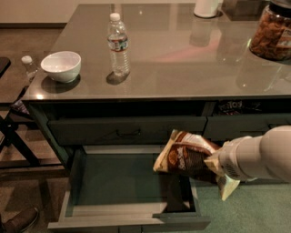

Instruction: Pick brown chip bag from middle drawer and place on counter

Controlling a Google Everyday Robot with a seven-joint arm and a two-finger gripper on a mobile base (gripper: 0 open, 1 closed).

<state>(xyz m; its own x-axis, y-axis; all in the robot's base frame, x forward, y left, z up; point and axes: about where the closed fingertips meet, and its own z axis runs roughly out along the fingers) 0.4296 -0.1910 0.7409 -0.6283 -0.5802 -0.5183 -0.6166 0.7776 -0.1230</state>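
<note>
The brown chip bag (pixel 186 157) hangs in the air above the right side of the open middle drawer (pixel 118 182), clear of its floor. My gripper (pixel 213 164), at the end of the white arm coming in from the right, is shut on the bag's right end, and the bag largely hides the fingers. The drawer floor is bare. The counter (pixel 182 68) is the glossy grey-brown top above, higher than the bag.
On the counter stand a white bowl (pixel 61 66) at the left, a water bottle (pixel 118 44), a clear jar of brown snacks (pixel 271 31) at the far right and a white object (pixel 207 7) at the back. A closed drawer with a handle (pixel 127 131) sits above the open one. Black furniture legs (pixel 13 136) stand left.
</note>
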